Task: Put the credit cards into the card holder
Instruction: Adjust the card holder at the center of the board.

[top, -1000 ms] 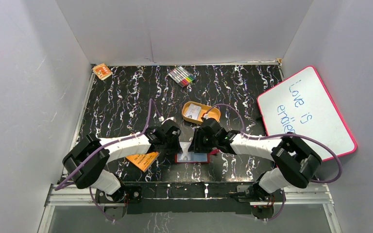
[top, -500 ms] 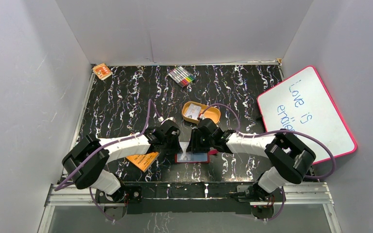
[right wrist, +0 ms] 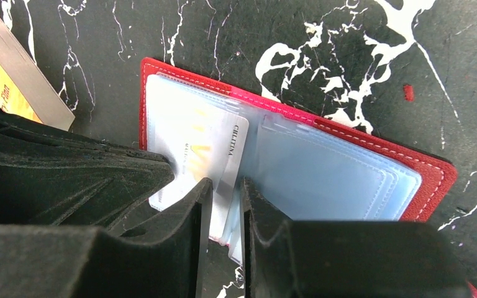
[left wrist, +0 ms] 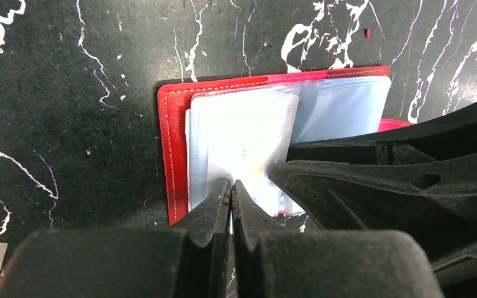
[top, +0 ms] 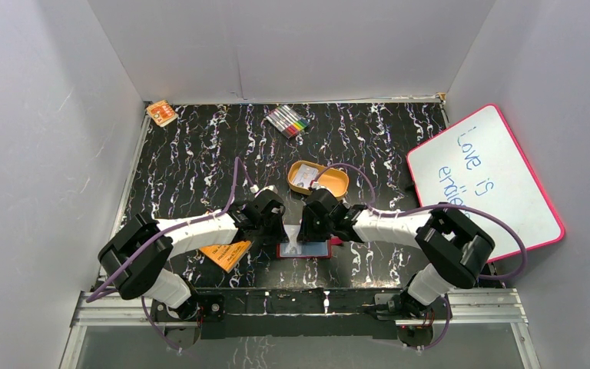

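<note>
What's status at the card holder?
Left hand shut at pocket edge. Right hand slightly open, credit card at its fingertips, on open card holder. Hands close together, no other obstruction.

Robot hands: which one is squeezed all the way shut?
The left gripper: its fingers press together with no gap, over the card holder. The right gripper has a narrow gap between its fingers, with a credit card showing through it.

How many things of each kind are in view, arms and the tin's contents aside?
Card holder: 1
Credit card: 1
Oval tin: 1
Orange booklet: 1
Marker pack: 1
Small orange box: 1
Whiteboard: 1
Total: 7
</note>
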You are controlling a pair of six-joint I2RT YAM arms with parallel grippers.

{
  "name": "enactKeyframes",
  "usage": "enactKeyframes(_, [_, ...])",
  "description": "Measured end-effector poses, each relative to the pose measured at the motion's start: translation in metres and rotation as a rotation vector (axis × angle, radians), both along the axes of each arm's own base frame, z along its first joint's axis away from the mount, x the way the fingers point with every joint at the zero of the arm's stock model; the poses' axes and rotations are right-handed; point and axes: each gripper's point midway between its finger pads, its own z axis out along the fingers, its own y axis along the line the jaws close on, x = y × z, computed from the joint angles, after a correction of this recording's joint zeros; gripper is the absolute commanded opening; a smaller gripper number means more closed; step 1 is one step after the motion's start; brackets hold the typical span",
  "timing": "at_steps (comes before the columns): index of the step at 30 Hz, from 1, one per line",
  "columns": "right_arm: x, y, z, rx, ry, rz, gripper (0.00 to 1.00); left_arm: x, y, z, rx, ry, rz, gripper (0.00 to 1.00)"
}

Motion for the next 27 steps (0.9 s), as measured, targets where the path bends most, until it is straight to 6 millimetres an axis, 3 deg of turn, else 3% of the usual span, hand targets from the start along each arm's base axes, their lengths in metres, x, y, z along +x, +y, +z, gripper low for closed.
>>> enactKeyframes(6, [-0.001,0.003,0.003,0.005,-0.017,0.002,0.45,0.0,0.0,0.0,0.0,0.0,0.0,0.0])
enactKeyframes(12, [-0.006,-0.007,0.003,0.003,-0.041,-0.001,0.32,0.0,0.0,0.0,0.001,-0.001,0.001,0.0])
enactKeyframes(15, [-0.007,-0.012,0.001,-0.006,-0.047,0.0,0.3,0.0,0.0,0.0,0.0,-0.001,0.002,0.0])
enactKeyframes(21, [-0.008,-0.012,0.002,-0.006,-0.053,0.007,0.45,0.0,0.001,0.001,-0.001,0.001,0.008,0.0])
enactKeyframes(27, [-0.009,-0.008,0.004,-0.015,-0.061,0.023,0.45,-0.001,0.002,0.001,0.003,0.004,0.009,0.0])
